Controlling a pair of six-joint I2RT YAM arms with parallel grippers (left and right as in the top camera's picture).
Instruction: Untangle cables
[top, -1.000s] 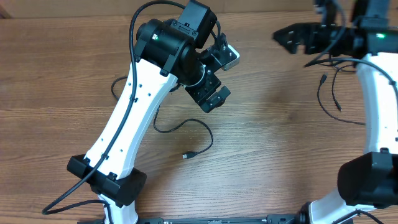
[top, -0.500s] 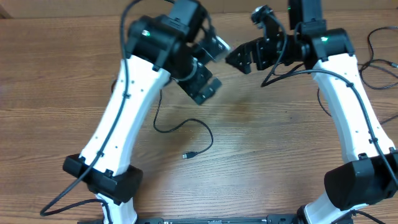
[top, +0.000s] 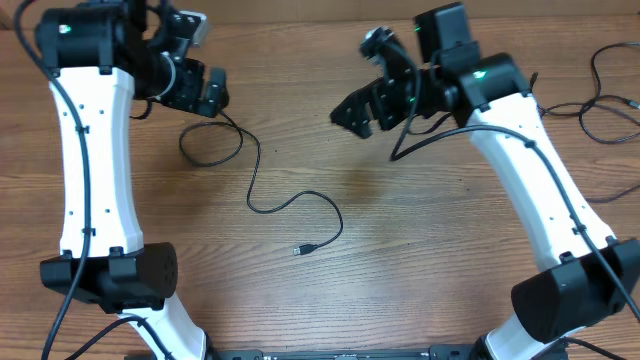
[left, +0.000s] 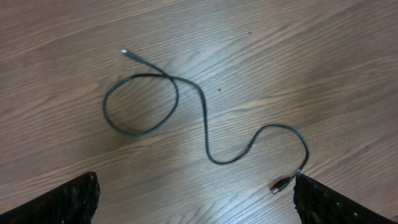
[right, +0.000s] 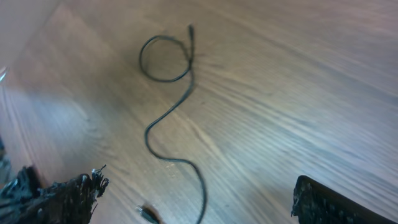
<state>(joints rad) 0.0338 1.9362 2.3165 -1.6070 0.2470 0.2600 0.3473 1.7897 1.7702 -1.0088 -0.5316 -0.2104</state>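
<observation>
Upper left, the left fingers (top: 208, 92) hang spread and empty above the tabletop (top: 450, 260), I'd say ready for a pick. Centre frame, one black cable (left: 206, 127) lies alone, looped once over itself. Right fingers (top: 352, 108) spread too, holding nothing, aimed at it. More cables (top: 593, 62) sit far upper right, well apart, so this one looks freed.
</observation>
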